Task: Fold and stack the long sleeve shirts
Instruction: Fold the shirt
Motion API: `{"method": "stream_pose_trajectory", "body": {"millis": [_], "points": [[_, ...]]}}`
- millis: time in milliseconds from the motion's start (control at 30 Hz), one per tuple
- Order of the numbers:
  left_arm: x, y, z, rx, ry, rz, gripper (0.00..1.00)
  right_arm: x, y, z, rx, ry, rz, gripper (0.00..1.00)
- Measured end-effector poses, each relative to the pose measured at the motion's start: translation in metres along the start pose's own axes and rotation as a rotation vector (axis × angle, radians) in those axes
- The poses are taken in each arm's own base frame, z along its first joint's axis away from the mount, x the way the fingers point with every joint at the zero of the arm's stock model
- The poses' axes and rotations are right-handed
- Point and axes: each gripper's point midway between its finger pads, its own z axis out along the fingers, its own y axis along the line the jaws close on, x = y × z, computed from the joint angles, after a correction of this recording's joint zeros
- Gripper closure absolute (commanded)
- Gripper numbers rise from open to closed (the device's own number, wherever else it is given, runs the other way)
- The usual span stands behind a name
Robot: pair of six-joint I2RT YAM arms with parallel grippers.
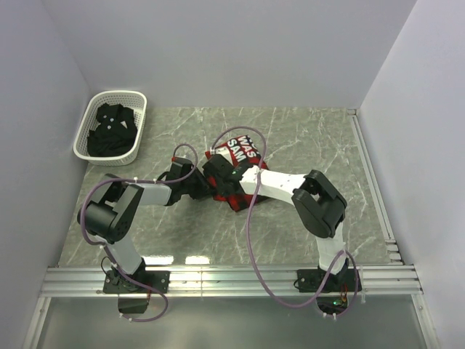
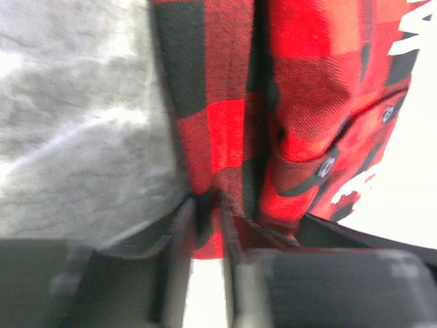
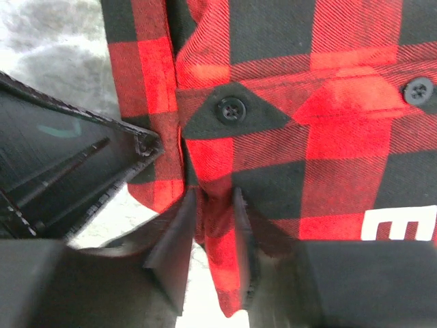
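Your left gripper (image 2: pixel 205 208) and right gripper (image 3: pixel 213 201) each stand narrow, pinching the flannel shirt (image 1: pixel 236 151) at its nine o'clock edge, mid-table. You're mid-fold, I judge. Next, lay it flat, then fetch the black shirt (image 1: pixel 110 131) from the basket (image 1: pixel 109 95) at ten o'clock.

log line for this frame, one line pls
red-and-black flannel shirt: partly folded | left gripper: flannel fold between jaws, grip unclear | right gripper: same | black shirt: in white basket
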Motion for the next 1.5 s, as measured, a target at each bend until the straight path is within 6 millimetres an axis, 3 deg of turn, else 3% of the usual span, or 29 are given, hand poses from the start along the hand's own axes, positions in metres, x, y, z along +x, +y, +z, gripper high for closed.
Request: {"method": "stream_pose_trajectory", "body": {"millis": [200,333,467,567,667,733,867,967,1033,1133,1333,1400,1500], "points": [[0.001,-0.004,-0.008,0.003,-0.016,-0.010,0.52,-0.001,0.001,-0.008,-0.052,-0.022,0.026,0.48],[-0.004,-0.006,-0.019,-0.010,-0.043,-0.010,0.34,-0.013,-0.005,-0.042,-0.128,-0.086,0.072,0.46],[-0.016,-0.010,-0.032,-0.012,-0.086,-0.007,0.26,-0.045,-0.025,-0.075,-0.232,-0.202,0.191,0.45],[-0.028,-0.012,-0.044,-0.015,-0.123,-0.015,0.26,-0.051,-0.039,-0.084,-0.318,-0.242,0.281,0.45],[-0.043,-0.018,-0.050,-0.021,-0.152,-0.006,0.30,-0.040,-0.047,-0.076,-0.436,-0.220,0.378,0.46],[-0.053,-0.032,-0.053,0.001,-0.167,0.006,0.32,-0.026,-0.048,-0.066,-0.524,-0.180,0.445,0.46],[-0.071,-0.084,-0.054,0.098,-0.178,0.051,0.43,0.001,-0.039,-0.053,-0.661,-0.092,0.543,0.48],[-0.072,-0.117,-0.043,0.163,-0.157,0.084,0.54,0.007,-0.024,-0.053,-0.766,-0.051,0.581,0.49],[-0.069,-0.125,-0.031,0.185,-0.133,0.093,0.57,0.005,-0.015,-0.053,-0.832,-0.036,0.602,0.49],[-0.058,-0.115,-0.006,0.160,-0.079,0.093,0.65,0.007,-0.007,-0.048,-0.890,-0.003,0.630,0.49],[-0.053,-0.061,0.047,0.039,-0.013,0.043,0.70,0.038,0.004,-0.026,-0.907,0.162,0.702,0.49],[-0.055,-0.049,0.056,0.029,0.004,0.025,0.70,0.048,0.005,-0.022,-0.905,0.206,0.722,0.49],[-0.068,-0.052,0.059,0.051,-0.004,0.034,0.69,0.051,0.006,-0.021,-0.910,0.225,0.731,0.49]]}}
